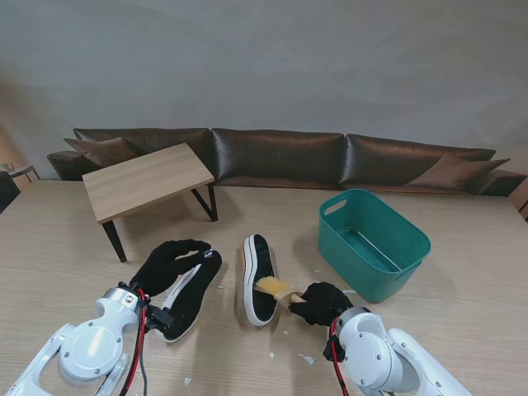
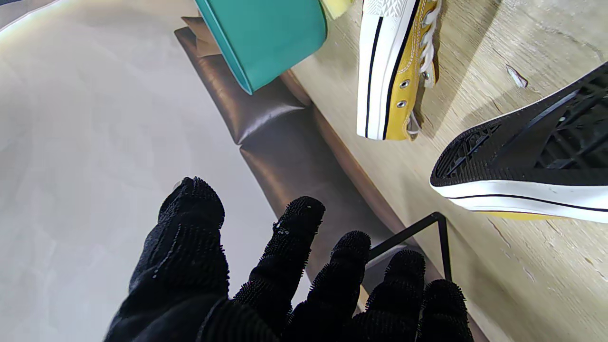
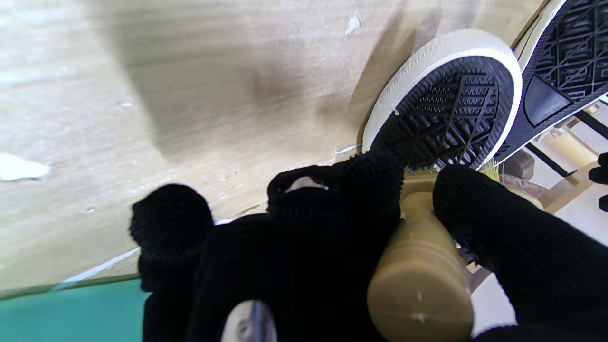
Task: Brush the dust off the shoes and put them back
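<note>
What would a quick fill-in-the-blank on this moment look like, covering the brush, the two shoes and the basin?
1. The wooden-handled brush is held in the robot's ____ hand.
2. The two yellow canvas shoes with black soles, left one and right one, lie with their ____ showing to the stand camera.
3. The teal plastic basin stands on the robot's ____ side of the shoes.
4. The left hand is black-gloved, fingers spread, holding ____.

Missing words: right; soles; right; nothing

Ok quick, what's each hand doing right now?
Left hand: open, fingers spread above the left shoe, holding nothing.
Right hand: shut on the brush.
</note>
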Controlling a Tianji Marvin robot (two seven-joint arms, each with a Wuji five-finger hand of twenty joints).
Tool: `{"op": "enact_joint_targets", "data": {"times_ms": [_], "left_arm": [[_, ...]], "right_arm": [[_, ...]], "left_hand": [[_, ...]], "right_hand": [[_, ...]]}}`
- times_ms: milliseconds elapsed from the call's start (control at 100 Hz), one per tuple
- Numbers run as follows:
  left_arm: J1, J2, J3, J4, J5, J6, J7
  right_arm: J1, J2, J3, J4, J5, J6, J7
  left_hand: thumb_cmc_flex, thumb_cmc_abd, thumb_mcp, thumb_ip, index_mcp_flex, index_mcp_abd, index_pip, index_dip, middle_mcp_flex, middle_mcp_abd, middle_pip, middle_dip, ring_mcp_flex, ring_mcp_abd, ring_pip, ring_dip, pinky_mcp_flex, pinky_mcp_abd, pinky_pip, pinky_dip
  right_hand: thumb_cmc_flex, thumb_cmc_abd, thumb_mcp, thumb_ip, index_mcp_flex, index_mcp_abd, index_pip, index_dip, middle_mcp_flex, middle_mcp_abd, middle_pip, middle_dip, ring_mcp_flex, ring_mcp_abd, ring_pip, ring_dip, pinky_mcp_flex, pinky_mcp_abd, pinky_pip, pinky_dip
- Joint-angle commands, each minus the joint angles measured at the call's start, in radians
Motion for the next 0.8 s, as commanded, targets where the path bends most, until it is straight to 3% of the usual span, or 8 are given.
{"op": "enact_joint_targets", "data": {"times_ms": [0, 180, 360, 540, 790], "left_arm": [[0.002, -0.001, 0.0, 0.0, -0.001, 0.003, -0.022], [0.002, -0.001, 0.0, 0.001, 0.001, 0.004, -0.022], [0.001, -0.001, 0.002, 0.002, 0.002, 0.007, -0.022], [0.0, -0.001, 0.004, 0.002, 0.001, 0.013, -0.023], [-0.001, -0.001, 0.007, 0.003, 0.002, 0.022, -0.022]], "right_arm": [[-0.009, -0.001, -0.008, -0.006, -0.006, -0.005, 0.006], [0.02, -0.017, -0.028, 0.003, -0.005, 0.025, -0.048], [0.106, -0.037, -0.072, 0.041, 0.01, 0.087, -0.09], [0.217, -0.057, -0.135, 0.125, 0.048, 0.129, -0.103], [0.33, -0.076, -0.223, 0.252, 0.078, 0.129, -0.103]], "left_hand": [[0.024, 0.037, -0.019, 0.03, 0.008, -0.001, -0.003, 0.002, 0.005, 0.002, -0.003, 0.006, -0.057, 0.006, -0.006, 0.006, -0.025, -0.027, -0.027, -0.002], [0.025, 0.037, -0.019, 0.03, 0.007, -0.001, -0.003, 0.002, 0.007, 0.001, -0.002, 0.007, -0.056, 0.006, -0.006, 0.006, -0.024, -0.027, -0.027, -0.002], [0.025, 0.037, -0.019, 0.03, 0.009, -0.001, -0.003, 0.002, 0.008, 0.003, -0.002, 0.007, -0.057, 0.007, -0.006, 0.006, -0.024, -0.026, -0.027, -0.002], [0.025, 0.038, -0.019, 0.03, 0.009, -0.001, -0.002, 0.002, 0.009, 0.005, -0.002, 0.007, -0.056, 0.007, -0.006, 0.007, -0.024, -0.026, -0.027, -0.001], [0.026, 0.039, -0.019, 0.031, 0.005, 0.001, -0.004, 0.001, 0.008, 0.004, -0.002, 0.007, -0.057, 0.007, -0.006, 0.007, -0.024, -0.026, -0.026, -0.001]], "right_hand": [[0.067, 0.067, 0.102, 0.009, 0.114, 0.09, 0.056, 0.004, 0.074, 0.072, 0.045, -0.003, -0.016, -0.1, 0.046, -0.004, 0.336, 0.027, 0.061, 0.0], [0.067, 0.069, 0.099, 0.008, 0.113, 0.09, 0.054, 0.003, 0.074, 0.073, 0.044, -0.003, -0.016, -0.105, 0.043, -0.006, 0.336, 0.026, 0.062, -0.002], [0.066, 0.068, 0.099, 0.007, 0.113, 0.088, 0.05, 0.001, 0.074, 0.072, 0.04, -0.005, -0.015, -0.106, 0.038, -0.008, 0.336, 0.027, 0.062, -0.003], [0.066, 0.071, 0.096, 0.006, 0.112, 0.088, 0.046, 0.001, 0.073, 0.073, 0.036, -0.007, -0.016, -0.101, 0.037, -0.009, 0.334, 0.028, 0.058, -0.005], [0.061, 0.074, 0.093, 0.005, 0.112, 0.083, 0.043, 0.001, 0.073, 0.066, 0.03, -0.007, -0.016, -0.099, 0.035, -0.01, 0.334, 0.031, 0.055, -0.008]]}}
